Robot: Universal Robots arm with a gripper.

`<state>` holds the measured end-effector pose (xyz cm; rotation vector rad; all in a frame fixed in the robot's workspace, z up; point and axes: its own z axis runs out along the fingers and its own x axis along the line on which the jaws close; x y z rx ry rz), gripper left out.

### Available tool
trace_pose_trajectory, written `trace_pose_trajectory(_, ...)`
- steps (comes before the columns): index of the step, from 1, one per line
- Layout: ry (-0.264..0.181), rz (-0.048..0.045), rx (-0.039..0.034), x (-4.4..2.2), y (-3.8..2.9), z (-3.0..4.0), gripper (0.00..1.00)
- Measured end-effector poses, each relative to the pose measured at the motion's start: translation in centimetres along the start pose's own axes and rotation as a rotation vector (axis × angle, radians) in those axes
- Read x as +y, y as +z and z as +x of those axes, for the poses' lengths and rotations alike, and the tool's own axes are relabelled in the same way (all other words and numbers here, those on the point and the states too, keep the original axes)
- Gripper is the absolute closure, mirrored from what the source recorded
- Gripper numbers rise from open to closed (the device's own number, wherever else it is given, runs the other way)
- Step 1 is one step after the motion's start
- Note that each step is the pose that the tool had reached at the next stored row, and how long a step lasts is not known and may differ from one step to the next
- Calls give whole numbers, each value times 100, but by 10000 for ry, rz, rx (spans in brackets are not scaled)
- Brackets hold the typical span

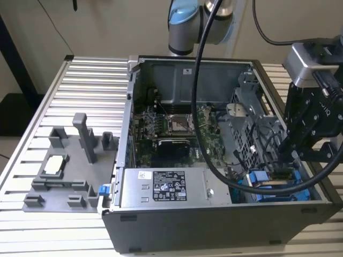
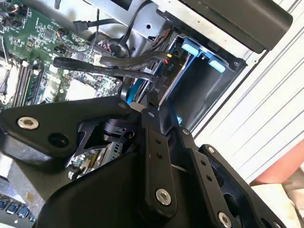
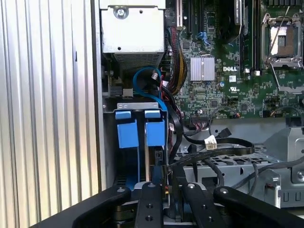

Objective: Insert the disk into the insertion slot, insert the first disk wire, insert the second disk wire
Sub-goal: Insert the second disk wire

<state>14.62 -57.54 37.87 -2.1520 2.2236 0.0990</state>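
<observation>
Exterior view: open computer case (image 1: 225, 225) lying on a ribbed metal worktop (image 1: 80, 96), to the right of the grey fixture tray (image 1: 64, 171).
Gripper (image 1: 286, 160): black, lowered into the case corner by the drive cage; fingers (image 2: 152, 137) drawn close together on a dark connector end of a wire; firm grip cannot be told.
Disk (image 3: 142, 137): seated in the insertion slot (image 3: 137, 105), directly below and just beside the fingertips; blue carrier frame (image 1: 268, 184) showing at the case's near corner in the exterior view.
Disk axis: long side running along the bay, into the cage; blue tabs (image 2: 202, 54) facing the open side of the case.
Wires: black cables (image 2: 114, 64) looping across the cage top, one blue cable (image 3: 149, 83) arching over the slot mouth, both crowding the fingers.
Surroundings: green motherboard (image 3: 228, 71) beside the cage; silver power supply (image 1: 166, 187) along the near case wall; perforated grey panel (image 1: 252, 134) next to the gripper.
</observation>
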Motion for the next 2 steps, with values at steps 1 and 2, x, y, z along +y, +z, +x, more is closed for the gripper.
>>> trace_pose_trajectory(1, 1, 0, 0, 0, 0, 0, 76)
trace_pose_trajectory(2, 1, 0, 0, 0, 0, 0, 76)
